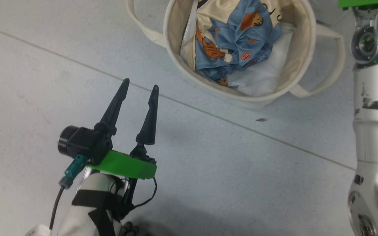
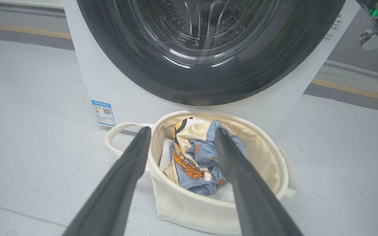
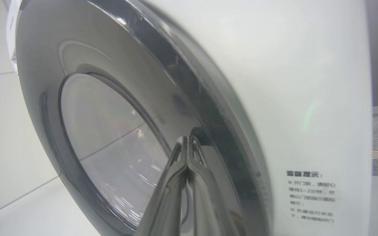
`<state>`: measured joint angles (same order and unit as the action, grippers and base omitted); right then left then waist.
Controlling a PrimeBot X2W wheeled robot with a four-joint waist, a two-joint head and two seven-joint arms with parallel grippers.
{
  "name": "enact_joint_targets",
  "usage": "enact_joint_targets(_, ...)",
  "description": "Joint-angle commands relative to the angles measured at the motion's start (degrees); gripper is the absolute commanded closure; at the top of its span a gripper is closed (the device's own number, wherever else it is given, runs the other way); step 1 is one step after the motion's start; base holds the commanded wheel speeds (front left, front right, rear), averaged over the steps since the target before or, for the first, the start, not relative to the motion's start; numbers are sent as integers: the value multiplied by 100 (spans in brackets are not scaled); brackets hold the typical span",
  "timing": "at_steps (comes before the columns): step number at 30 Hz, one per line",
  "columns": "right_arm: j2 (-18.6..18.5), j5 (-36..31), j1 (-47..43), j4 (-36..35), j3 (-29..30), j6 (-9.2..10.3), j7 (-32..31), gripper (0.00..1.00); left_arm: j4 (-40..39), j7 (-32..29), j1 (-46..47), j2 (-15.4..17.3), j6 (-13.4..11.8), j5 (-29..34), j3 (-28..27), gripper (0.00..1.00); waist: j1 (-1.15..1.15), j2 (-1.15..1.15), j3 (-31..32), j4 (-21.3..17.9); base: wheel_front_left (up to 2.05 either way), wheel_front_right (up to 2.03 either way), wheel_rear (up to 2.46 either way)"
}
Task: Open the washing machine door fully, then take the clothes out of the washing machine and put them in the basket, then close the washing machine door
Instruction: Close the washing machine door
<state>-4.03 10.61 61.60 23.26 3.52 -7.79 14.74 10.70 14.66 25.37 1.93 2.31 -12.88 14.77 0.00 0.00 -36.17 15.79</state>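
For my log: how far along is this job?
Done: clothes lie in the basket. In hand: the shut right gripper has its tips at the rim of the washing machine door. Left: latching the door, which looks nearly flush against the washing machine.

The basket (image 1: 295, 59) is cut off at the top edge; the printed text (image 3: 311, 196) is blurred.

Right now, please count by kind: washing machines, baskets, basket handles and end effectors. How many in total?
Washing machine: 1
Basket: 1
Basket handles: 2
End effectors: 2 (left end effector, open; right end effector, shut)
Total: 6
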Motion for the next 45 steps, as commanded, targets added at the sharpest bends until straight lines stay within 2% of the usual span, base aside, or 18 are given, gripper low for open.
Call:
enact_joint_targets(1,113,47,-85,-243,-129,31,26,100,-139,34,-61,95,-9,27,-208,0,0,0,103,-71,0,0,0)
enact_joint_targets(7,114,133,-775,-380,-806,31,26,100,-116,34,-185,95,76,102,-345,0,0,0,526,-303,0,0,0)
enact_joint_targets(9,114,157,-1028,-480,-1041,31,26,100,-128,34,-285,95,94,-144,-445,0,0,0,688,-402,0,0,0)
enact_joint_targets(14,114,212,-1918,-935,-1566,31,26,100,-54,34,-528,95,-4,-513,-676,0,0,0,1201,-698,0,0,0)
enact_joint_targets(18,111,131,-2476,-1220,-1832,31,26,100,-27,34,-676,95,4,-371,-768,0,0,0,1464,-958,0,0,0)
enact_joint_targets(23,113,105,-3159,-1664,-1761,31,26,100,-143,34,-845,99,54,8,-875,0,0,0,1711,-1268,0,0,0)
enact_joint_targets(29,114,84,-3924,-1835,-1288,31,26,100,-302,34,-1067,97,157,378,-909,0,0,0,1906,-1544,0,0,0)
enact_joint_targets(30,114,102,-4030,-1854,-1199,31,26,90,-319,34,-1093,97,170,430,-908,0,0,0,1929,-1578,0,0,0)
enact_joint_targets(31,114,124,-4123,-1886,-1113,31,26,53,-351,34,-1113,97,180,479,-914,0,0,0,1947,-1613,0,0,0)
enact_joint_targets(32,114,124,-4204,-1925,-1015,31,26,0,-380,34,-1138,97,195,520,-915,0,0,0,1967,-1647,0,0,0)
enact_joint_targets(36,114,279,-4507,-2036,-614,31,26,0,-534,34,-1229,96,221,659,-974,0,0,0,2028,-1763,0,0,0)
enact_joint_targets(38,114,424,-4622,-2051,-427,31,26,0,-667,34,-1265,96,216,477,-1052,0,0,0,2055,-1807,0,0,0)
enact_joint_targets(45,114,392,-4866,-1868,5,31,26,0,-649,34,-1389,96,246,596,-1082,0,0,0,2137,-1874,0,0,0)
